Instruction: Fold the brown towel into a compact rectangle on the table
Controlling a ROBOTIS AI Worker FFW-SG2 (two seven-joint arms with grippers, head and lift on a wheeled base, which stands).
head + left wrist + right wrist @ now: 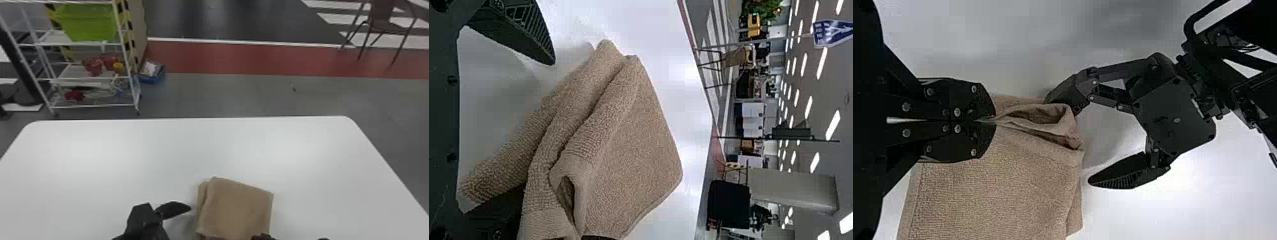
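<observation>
My left gripper [159, 214] is at the left of the folded brown towel [237, 207], near the table's front edge; part of my right gripper [262, 237] shows at the bottom edge. In the left wrist view, the left gripper [529, 132] has its fingers wide apart, one beside bare tabletop and the other against the layered side of the towel [629, 150]. The right wrist view has the right gripper [992, 120] closed on a pinch of the towel's near edge [998, 190], where the layers bulge into a loop. The other gripper's finger touches that loop's side.
The white table [127, 150] extends beyond and to both sides of the towel. Past its far left side stands a wire shelf [92, 76] holding a green bin [87, 24], with a blue box [151, 75] on the floor beside it.
</observation>
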